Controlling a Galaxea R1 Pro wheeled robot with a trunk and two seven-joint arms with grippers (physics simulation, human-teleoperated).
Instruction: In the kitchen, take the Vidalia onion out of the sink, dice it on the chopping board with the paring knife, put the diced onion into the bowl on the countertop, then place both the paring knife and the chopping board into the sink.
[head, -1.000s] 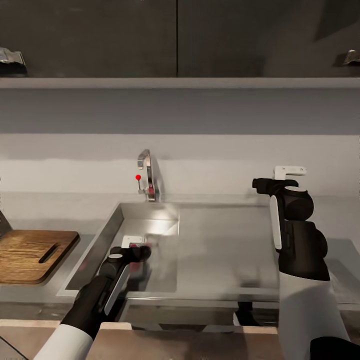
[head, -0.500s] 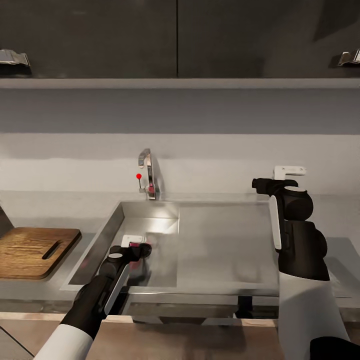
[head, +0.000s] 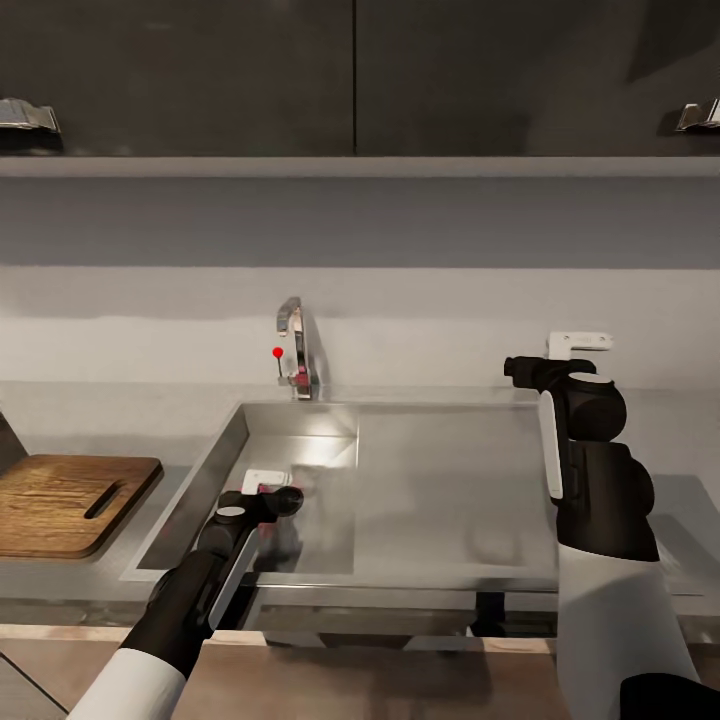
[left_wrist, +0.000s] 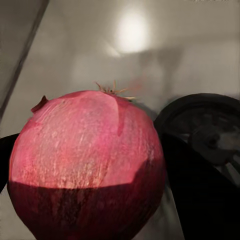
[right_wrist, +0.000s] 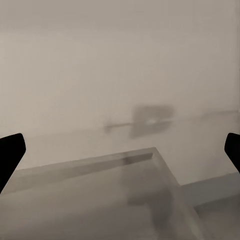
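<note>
The pinkish-red Vidalia onion (left_wrist: 85, 165) sits between the dark fingers (left_wrist: 192, 190) of my left gripper (left_wrist: 87, 150), which is shut on it. In the head view that left gripper (head: 275, 495) reaches down into the left part of the steel sink (head: 440, 490), and a bit of the onion (head: 267, 489) shows at its tip. The round drain (left_wrist: 210, 130) lies just to the right of the onion. The brown chopping board (head: 60, 505) lies on the grey countertop (head: 120, 415) left of the sink. My right gripper (head: 515, 368) is held up over the sink's right side, open and holding nothing (right_wrist: 120, 150). Knife and bowl are out of view.
The chrome tap (head: 297, 350) with its red knob (head: 277, 352) stands at the sink's back rim. Dark wall cabinets (head: 350, 75) hang above. A dark slanted thing (head: 8, 440) cuts in at the left edge behind the board.
The head camera shifted slightly a second ago. My left gripper edged a little upward in the sink with the onion; the right arm stayed put.
</note>
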